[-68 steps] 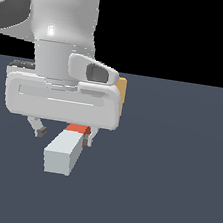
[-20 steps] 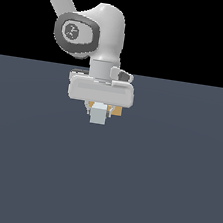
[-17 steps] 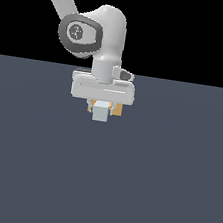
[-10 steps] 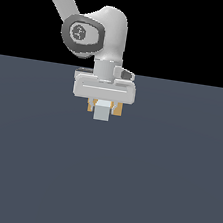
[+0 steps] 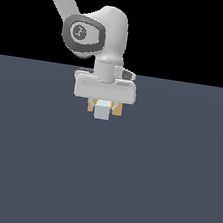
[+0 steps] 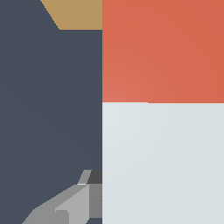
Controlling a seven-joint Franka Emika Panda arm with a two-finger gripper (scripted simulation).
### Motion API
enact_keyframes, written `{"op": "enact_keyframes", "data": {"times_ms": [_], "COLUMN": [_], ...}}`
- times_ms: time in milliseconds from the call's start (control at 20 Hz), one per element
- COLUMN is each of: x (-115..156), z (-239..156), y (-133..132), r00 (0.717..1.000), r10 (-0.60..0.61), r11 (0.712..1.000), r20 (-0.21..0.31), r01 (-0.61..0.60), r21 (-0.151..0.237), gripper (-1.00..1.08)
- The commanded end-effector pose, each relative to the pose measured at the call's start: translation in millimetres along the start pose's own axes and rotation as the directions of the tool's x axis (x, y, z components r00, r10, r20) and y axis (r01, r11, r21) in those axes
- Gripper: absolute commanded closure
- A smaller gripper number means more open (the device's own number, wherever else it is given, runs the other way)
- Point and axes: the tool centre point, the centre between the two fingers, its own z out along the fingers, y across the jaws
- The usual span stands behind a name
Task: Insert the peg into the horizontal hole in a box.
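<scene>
- Gripping the long square-section peg (image 5: 102,111), pale grey-white along most of its length with one orange-red end, the white two-fingered gripper (image 5: 103,105) is clamped on the bar's sides.
- In the exterior view only the peg's pale square end face shows, pointing toward the camera, directly under the gripper's wide white body.
- Behind the peg, the small tan wood-coloured box (image 5: 91,104) shows as two narrow slivers, one on each side of the pale end face, just below the gripper body.
- The peg lies level above the dark blue-grey floor (image 5: 101,182), lined up with the middle of the box.
- The hole in the box is hidden behind the peg and gripper in the exterior view, so whether the orange-red end has entered the box cannot be told there.
- In the wrist view the peg (image 6: 162,131) fills much of the picture: the pale stretch lies nearest the camera and the orange-red end lies beyond it, toward the box.
- A corner of the tan box (image 6: 76,14) appears in the wrist view touching the edge of the orange-red end; no opening is visible there.
- One grey finger (image 6: 72,205) of the gripper shows in the wrist view, pressed against the side of the peg's pale stretch.
- The white arm rises from the gripper to a rounded joint with a dark grey disc (image 5: 85,32), then runs up out of the exterior view's left.
</scene>
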Motion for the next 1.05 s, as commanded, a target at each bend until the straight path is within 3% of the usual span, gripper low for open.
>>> {"op": "enact_keyframes", "data": {"times_ms": [0,650,1000], "x": [3.6,81.7,89.9], "z": [-1.4,-3.3,-3.6], "y": [0.7,0.5,2.2], "r00": [1.000,1.000,1.000], "r10": [-0.001,-0.001,-0.001], "r11": [1.000,1.000,1.000], "r20": [-0.001,-0.002,-0.002], "r01": [0.001,0.001,0.001], "r21": [-0.003,-0.006,-0.007], "gripper": [1.08,1.08,1.08]}}
